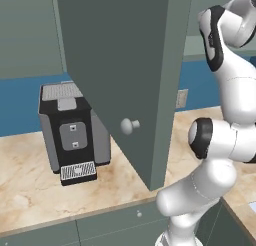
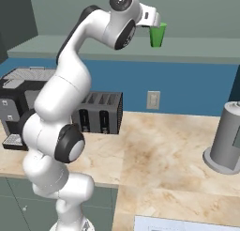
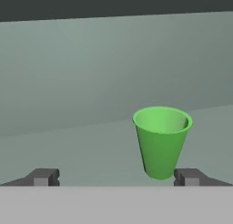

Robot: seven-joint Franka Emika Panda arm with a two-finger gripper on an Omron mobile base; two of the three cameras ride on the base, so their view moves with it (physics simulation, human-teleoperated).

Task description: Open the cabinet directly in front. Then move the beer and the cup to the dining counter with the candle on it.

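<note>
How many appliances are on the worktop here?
2: a coffee machine at the left and a toaster beside it. The open cabinet door may hide more.

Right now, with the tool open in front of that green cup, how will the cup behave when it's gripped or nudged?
The cup looks thin-walled and empty, so probably light. It stands on its narrow base, so an off-centre nudge from the open tool may tip it. Its tapered sides might slip upward in a squeeze.
</note>
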